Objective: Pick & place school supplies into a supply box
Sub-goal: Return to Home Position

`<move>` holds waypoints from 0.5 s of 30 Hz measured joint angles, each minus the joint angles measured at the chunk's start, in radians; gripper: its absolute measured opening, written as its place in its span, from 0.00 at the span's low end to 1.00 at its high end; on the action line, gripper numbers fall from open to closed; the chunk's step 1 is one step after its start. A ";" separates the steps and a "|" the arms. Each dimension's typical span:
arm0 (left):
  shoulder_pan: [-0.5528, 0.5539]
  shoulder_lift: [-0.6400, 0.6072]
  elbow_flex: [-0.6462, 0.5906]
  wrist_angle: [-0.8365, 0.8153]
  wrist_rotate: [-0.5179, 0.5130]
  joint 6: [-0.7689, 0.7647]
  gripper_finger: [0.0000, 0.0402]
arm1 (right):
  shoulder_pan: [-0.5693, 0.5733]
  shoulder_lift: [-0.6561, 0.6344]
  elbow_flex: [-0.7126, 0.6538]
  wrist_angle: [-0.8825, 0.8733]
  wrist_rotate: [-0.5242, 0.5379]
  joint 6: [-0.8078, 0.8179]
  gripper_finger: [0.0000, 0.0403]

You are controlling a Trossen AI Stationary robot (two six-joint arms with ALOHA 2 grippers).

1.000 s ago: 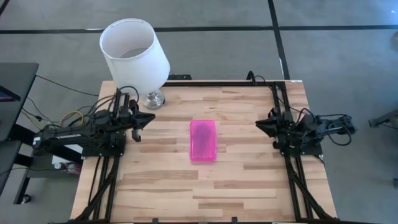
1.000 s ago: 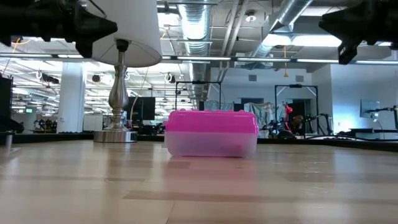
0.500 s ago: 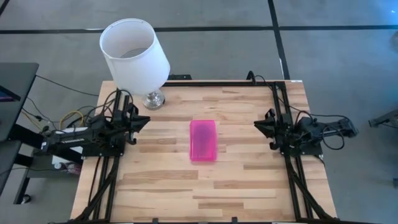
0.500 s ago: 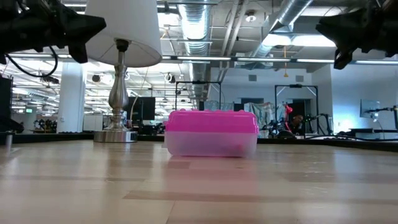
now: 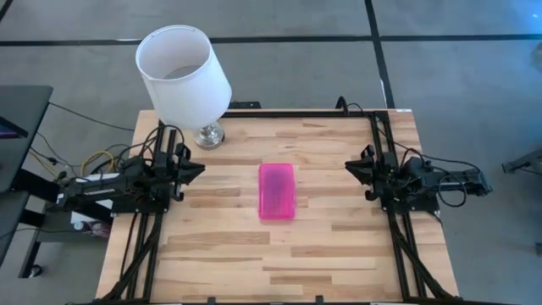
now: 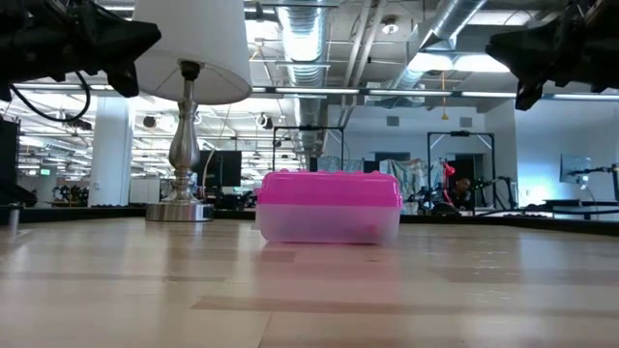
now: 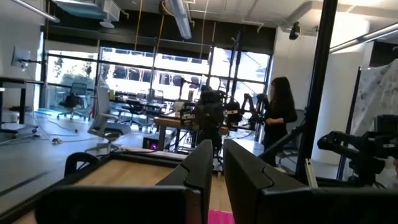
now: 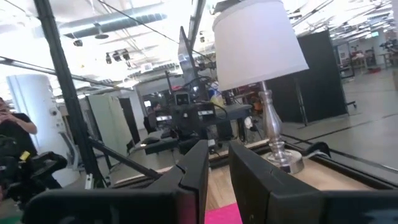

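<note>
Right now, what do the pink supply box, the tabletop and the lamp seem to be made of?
The supply box: plastic by its look, a glossy pink lid over a frosted, see-through base. The table: wood, butcher-block strips with grain, satin finish. The lamp: white matte shade, probably fabric or paper; its turned stem shines like polished metal.

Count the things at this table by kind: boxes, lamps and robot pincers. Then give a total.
Pink supply box: 1
Lamp: 1
Pincers: 2 (left pincer, right pincer)
Total: 4
</note>
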 joint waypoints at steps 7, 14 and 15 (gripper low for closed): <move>-0.006 0.000 -0.001 0.026 -0.008 -0.002 0.08 | -0.019 0.001 0.000 0.020 0.000 -0.018 0.14; -0.081 0.000 -0.002 0.035 -0.069 -0.003 0.08 | 0.012 0.001 0.000 0.016 0.018 -0.011 0.14; -0.098 0.000 -0.002 0.039 -0.084 -0.001 0.08 | 0.021 0.001 0.000 0.021 0.032 -0.014 0.14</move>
